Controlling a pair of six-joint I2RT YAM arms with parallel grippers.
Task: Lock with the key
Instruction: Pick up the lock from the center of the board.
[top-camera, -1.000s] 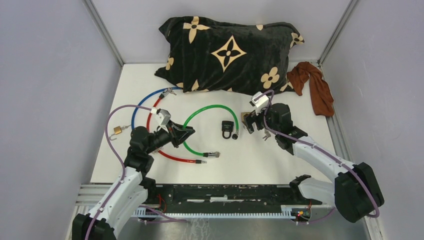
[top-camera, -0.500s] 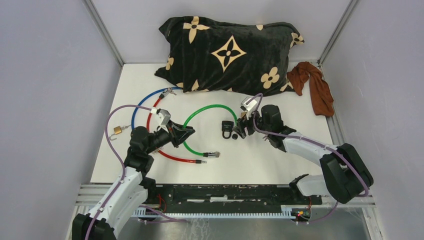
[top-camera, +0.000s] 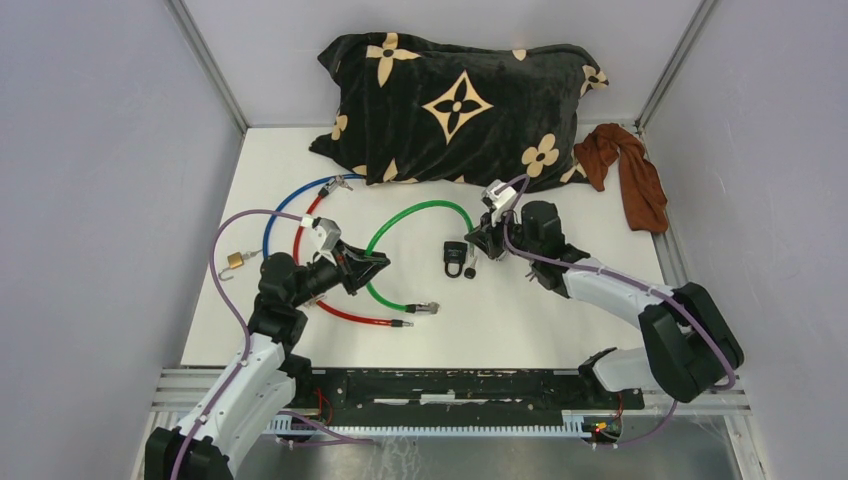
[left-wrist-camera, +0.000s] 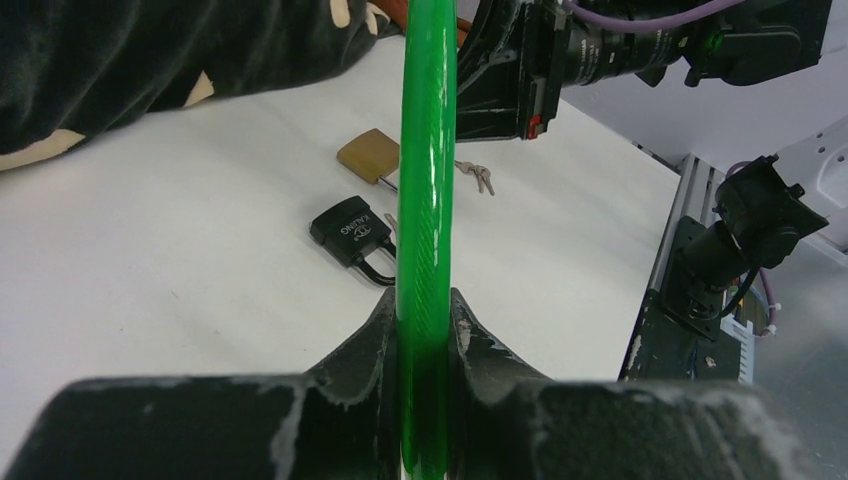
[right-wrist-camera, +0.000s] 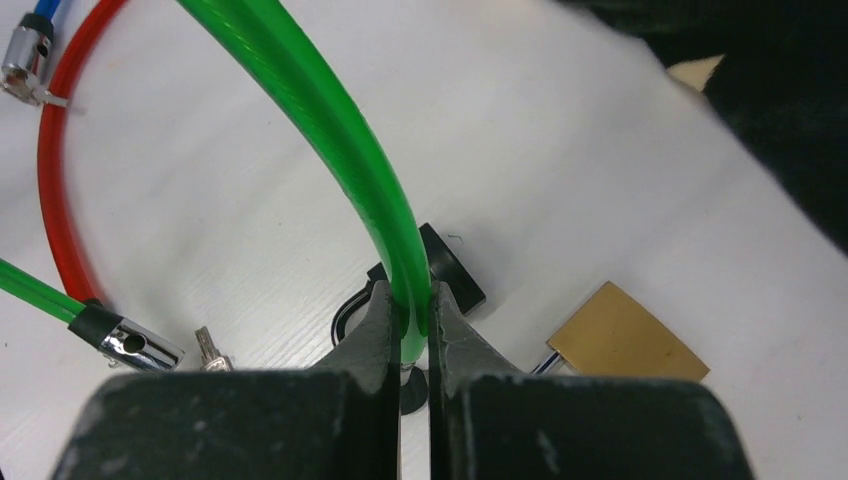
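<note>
A green cable (top-camera: 415, 212) loops across the white table. My left gripper (top-camera: 368, 266) is shut on its left part, and the cable (left-wrist-camera: 427, 150) runs straight up between the jaws (left-wrist-camera: 425, 305). My right gripper (top-camera: 478, 240) is shut on the cable's other end (right-wrist-camera: 330, 130), with its tips (right-wrist-camera: 408, 300) just above the black padlock (right-wrist-camera: 450, 265). That padlock (top-camera: 455, 258) lies with its shackle towards me. A brass padlock (right-wrist-camera: 625, 335) lies to the right of it. A small bunch of keys (left-wrist-camera: 478, 177) lies near the brass padlock (left-wrist-camera: 368, 155).
A red cable (top-camera: 345, 312) and a blue cable (top-camera: 275, 215) curve at the left, with a small brass lock (top-camera: 235, 260) beside them. A black patterned pillow (top-camera: 460, 110) fills the back, and a brown cloth (top-camera: 630, 175) lies at the back right. The green cable's metal tip (top-camera: 425, 308) rests near the front.
My right gripper has swung left from the brass padlock to the green cable's end by the black padlock and shut on it. The left arm has not moved.
</note>
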